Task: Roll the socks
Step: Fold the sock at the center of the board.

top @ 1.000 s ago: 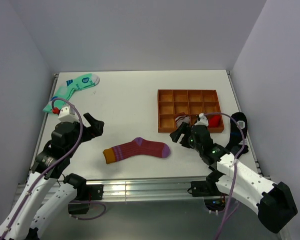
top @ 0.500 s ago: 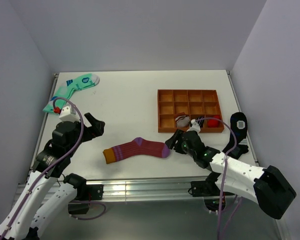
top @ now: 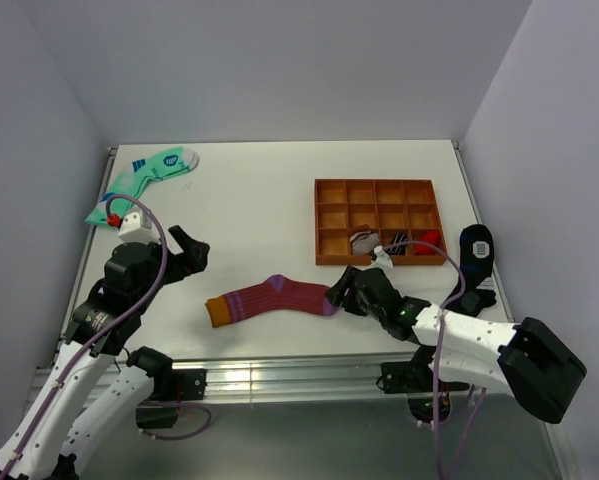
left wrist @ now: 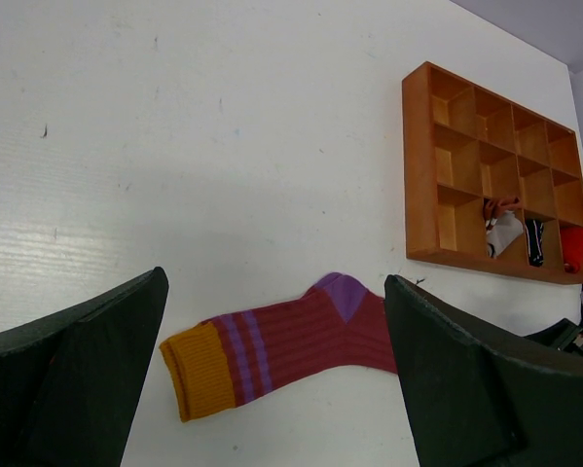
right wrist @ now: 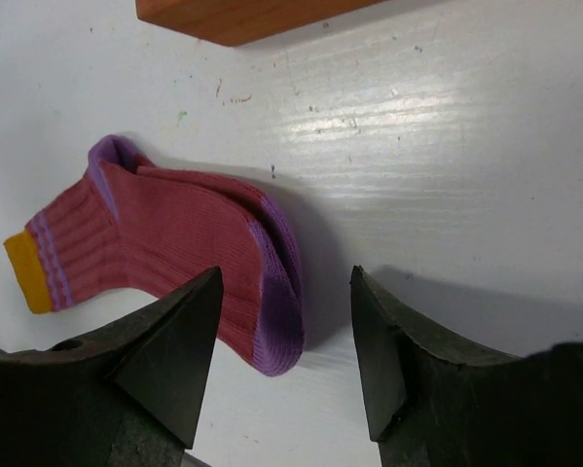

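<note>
The socks (top: 274, 299) lie flat on the desk (top: 259, 200) close to its near edge, approx. midway btw. the two arms. Long axis runs left-right, parallel to that edge: mustard cuff at the left end, purple toe at the right, heel bump pointing away to the far side. In the right wrist view the toe looks doubled, i.e. two layers stacked.

The right pincer (top: 337, 297) is the nearer one by far. It sits low at the toe end w/ fingers spread, and the toe (right wrist: 276, 321) lies in the gap just ahead of them. Can't tell if a finger touches the knit yet. So the sock stretches off to the left from this pincer, which suits a roll started at the toe and run toward the cuff.

The left pincer (top: 187, 248) hangs above the desk, also spread, holding nothing. It's beyond the cuff and a bit left of it, well apart from the sock.

Further back: a wooden tray (top: 379, 186) w/ small items in its near-right cells, a black sock (top: 476, 245) beside it, and mint-green socks (top: 144, 180) in the far-left corner.
</note>
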Controlling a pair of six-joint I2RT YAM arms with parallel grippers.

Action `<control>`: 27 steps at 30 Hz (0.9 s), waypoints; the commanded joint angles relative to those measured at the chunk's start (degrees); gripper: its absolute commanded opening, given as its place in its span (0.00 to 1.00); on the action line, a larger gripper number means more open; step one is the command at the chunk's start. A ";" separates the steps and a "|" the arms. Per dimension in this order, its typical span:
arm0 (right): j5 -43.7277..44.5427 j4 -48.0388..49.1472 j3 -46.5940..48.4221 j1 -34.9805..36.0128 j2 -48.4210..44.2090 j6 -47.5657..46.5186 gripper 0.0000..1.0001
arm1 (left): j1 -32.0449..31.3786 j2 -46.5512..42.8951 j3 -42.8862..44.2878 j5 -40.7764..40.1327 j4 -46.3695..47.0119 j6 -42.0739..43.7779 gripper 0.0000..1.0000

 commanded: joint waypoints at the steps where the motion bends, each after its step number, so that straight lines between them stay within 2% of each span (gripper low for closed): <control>1: 2.11 3.53 -0.86 1.60 1.50 1.67 0.62 | 0.04 0.03 0.97 -0.03 1.79 1.18 0.99; 5: 2.81 4.68 -0.33 3.36 3.00 2.11 0.62 | -0.05 0.03 0.88 -0.12 1.88 1.18 0.99; 13: 3.60 7.31 -0.24 4.60 6.69 3.60 0.55 | 0.04 0.47 0.88 -0.12 1.88 1.18 0.99; 22: 5.00 11.71 -2.52 5.21 6.87 5.36 0.42 | 0.04 2.58 0.97 -0.29 1.53 0.74 0.99; 25: 6.67 11.19 -3.14 5.65 4.68 5.80 0.37 | 0.04 5.30 1.76 -4.77 -0.49 -4.60 0.99; 27: 8.34 9.69 -3.40 6.00 2.49 6.06 0.34 | 0.12 7.31 -0.68 -5.57 -0.68 -10.65 0.88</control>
